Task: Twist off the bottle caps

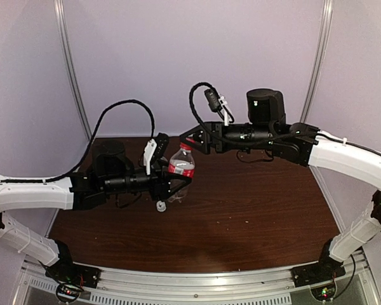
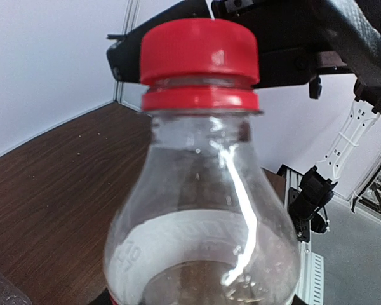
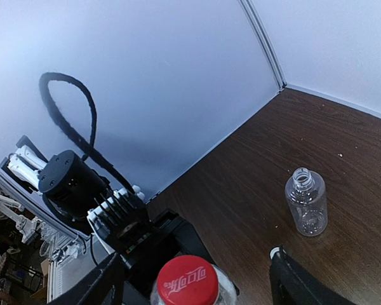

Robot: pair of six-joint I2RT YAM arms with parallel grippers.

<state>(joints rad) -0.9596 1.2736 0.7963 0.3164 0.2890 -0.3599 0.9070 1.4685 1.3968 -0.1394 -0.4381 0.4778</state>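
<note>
Nearest the arm bases, the small round white plastic cap [image 1: 160,206] lies loose on the dark wooden table [image 1: 254,210]. The plain clear plastic bottle [image 3: 307,203] stands close by with its mouth open, so I judge that one done. The left gripper [image 1: 180,181] clamps the body of the clear plastic bottle with the red label band [image 2: 200,210], holding it upright. Its round red plastic screw cap [image 2: 199,51] is on. The right gripper [image 3: 200,283] straddles this cap with jaws spread, touching neither side. The next move calls for closing squarely on the cap, then twisting while the left holds firm. Bare table lies to the right. The table's far edge and the back wall [image 1: 178,57] are near.
</note>
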